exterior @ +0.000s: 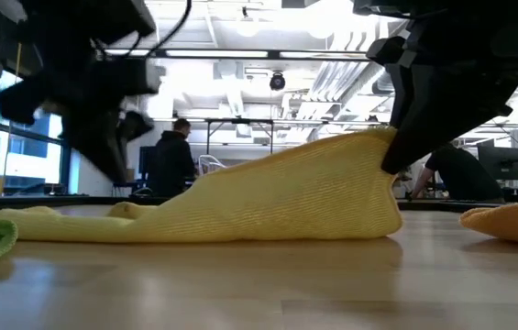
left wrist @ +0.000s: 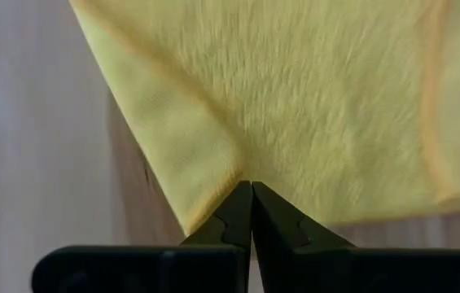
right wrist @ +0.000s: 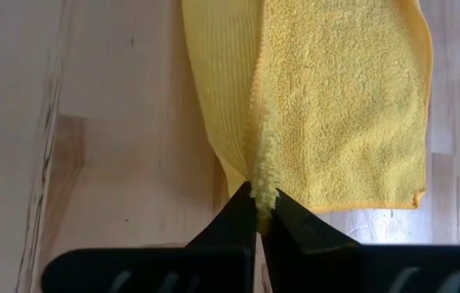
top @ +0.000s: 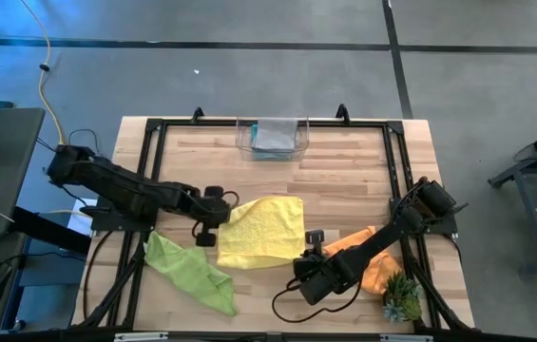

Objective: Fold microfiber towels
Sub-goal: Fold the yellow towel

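The yellow towel (top: 260, 231) lies mid-table, its left part flat on the wood (exterior: 75, 225) and its right side raised. My left gripper (top: 217, 224) is shut above the towel's left edge. My right gripper (top: 304, 256) is shut at its near right corner. A lime green towel (top: 190, 268) lies crumpled near the front left. An orange towel (top: 371, 258) lies partly under my right arm. My left gripper is empty, just above the yellow towel's edge (left wrist: 250, 175), close to a corner. It comes slanting down from the table's left. My right gripper pinches a bunched fold at the yellow towel's near right corner (right wrist: 262, 185) between its two fingers, slanting down from the near right. That corner (exterior: 382, 147) is lifted off the table, and the cloth slopes down from it to the left.
A clear bin (top: 271, 138) holding folded cloth stands at the table's far edge. A small green spiky plant (top: 403, 299) sits at the front right, beside my right arm. Bare wood lies between the bin and the yellow towel. People stand in the room beyond.
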Available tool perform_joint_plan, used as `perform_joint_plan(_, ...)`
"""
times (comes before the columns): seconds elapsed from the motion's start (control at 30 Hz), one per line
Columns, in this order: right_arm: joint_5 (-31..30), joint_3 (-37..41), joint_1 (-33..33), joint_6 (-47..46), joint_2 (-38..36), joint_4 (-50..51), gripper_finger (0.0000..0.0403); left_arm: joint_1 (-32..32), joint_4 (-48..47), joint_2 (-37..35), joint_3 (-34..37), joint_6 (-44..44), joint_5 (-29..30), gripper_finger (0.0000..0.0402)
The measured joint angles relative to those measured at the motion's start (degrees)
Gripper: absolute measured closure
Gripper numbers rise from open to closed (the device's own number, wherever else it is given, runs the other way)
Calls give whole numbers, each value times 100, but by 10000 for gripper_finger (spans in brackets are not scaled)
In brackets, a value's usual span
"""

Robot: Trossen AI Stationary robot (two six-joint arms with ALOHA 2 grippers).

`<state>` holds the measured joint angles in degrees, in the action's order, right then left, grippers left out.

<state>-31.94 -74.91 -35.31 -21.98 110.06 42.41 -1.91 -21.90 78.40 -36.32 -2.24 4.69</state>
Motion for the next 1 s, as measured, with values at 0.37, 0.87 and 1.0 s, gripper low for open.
perform_joint_plan(0.37, -50, 0, 4, -18, 2, -11, 403, 9, 569, 764, 27, 238, 528, 402)
perform_joint_plan(0.87, -46, 0, 2, -64, 4, -30, 403, 437, 613, 489, 27, -211, 1787, 402)
perform_joint_plan(1.0, -33, 0, 5, -31, 4, 1, 403, 354, 479, -111, 21, -211, 1062, 402)
